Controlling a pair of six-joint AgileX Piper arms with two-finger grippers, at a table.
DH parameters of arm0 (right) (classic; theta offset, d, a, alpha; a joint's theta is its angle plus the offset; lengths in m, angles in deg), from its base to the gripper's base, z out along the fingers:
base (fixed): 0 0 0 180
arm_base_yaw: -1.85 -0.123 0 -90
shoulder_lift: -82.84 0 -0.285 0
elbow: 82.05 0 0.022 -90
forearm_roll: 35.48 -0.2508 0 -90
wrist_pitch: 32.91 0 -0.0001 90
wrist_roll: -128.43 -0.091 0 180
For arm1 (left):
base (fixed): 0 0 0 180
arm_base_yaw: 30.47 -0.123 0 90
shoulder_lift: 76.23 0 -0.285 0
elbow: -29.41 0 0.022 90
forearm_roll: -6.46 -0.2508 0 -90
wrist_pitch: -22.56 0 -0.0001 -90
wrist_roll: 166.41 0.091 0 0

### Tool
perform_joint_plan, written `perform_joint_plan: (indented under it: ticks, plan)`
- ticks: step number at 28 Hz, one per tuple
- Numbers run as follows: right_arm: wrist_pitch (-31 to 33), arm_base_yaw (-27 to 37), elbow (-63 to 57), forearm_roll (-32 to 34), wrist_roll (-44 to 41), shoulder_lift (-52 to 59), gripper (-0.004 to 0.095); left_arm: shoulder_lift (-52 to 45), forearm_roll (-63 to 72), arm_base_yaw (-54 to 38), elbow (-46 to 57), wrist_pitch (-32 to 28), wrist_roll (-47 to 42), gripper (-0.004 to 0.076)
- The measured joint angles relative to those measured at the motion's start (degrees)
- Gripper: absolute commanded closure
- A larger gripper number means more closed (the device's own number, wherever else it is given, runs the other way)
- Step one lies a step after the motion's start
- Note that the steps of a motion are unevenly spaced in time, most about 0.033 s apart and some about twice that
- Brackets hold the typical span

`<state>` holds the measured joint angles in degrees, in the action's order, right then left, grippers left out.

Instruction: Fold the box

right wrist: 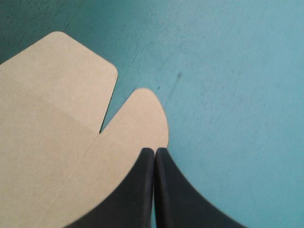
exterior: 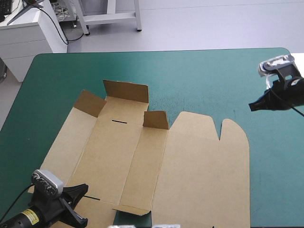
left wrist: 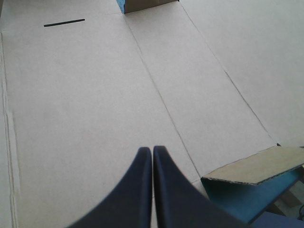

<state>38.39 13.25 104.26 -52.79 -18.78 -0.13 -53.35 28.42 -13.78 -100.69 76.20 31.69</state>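
The brown box (exterior: 142,156) lies as a mostly flat cut sheet on the teal-green cover, with three small flaps raised at its far end (exterior: 126,91). My left gripper (exterior: 80,190) is shut at the sheet's near left corner, its tip (left wrist: 152,151) above the flat board (left wrist: 85,104), holding nothing. A low raised flap (left wrist: 256,167) stands beside it. My right gripper (exterior: 252,106) is shut, held above the table past the sheet's right side. Its tip (right wrist: 155,151) hangs over bare cover beyond the rounded lid tab (right wrist: 128,137).
A short black slot (exterior: 119,122) marks the board's far panel. Bare teal-green cover (exterior: 213,80) stretches beyond the sheet and along its right side. The table's far edge (exterior: 161,51) runs across the back.
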Motion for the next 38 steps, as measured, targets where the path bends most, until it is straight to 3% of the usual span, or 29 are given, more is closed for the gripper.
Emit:
perform_joint_plan:
  ticks: [5, 9, 14, 26, 31, 38]
  plan:
    - [-0.06, 2.19, -17.74, -1.32, -4.31, 14.98, 0.0925, 0.07, 0.00, 0.00, 0.00, 0.00, 0.00, 0.0732]
    - [-1.09, 2.36, -24.37, -1.67, -4.85, 20.97, 0.0926, 2.40, -0.10, 0.00, -0.30, 0.00, -0.72, 0.0732]
    - [-1.94, 2.36, -26.99, -1.79, -5.47, 23.56, 0.0927, 11.03, -0.24, 0.00, -5.93, 0.40, -1.77, 0.0732]
    - [-3.97, 2.43, -27.24, -1.85, -5.70, 23.56, 0.0927, 40.57, -0.38, -2.73, -31.34, 5.55, -2.36, 0.0732]
    - [-4.05, 2.43, -27.35, -1.85, -5.70, 23.56, 0.0927, 49.99, 2.74, -14.48, -39.80, 8.72, 2.14, 0.0732]
    - [-4.05, 2.43, -27.35, -1.85, -5.70, 23.56, 0.0927, 59.54, 18.45, -40.94, -46.85, 15.25, 12.94, 0.0732]
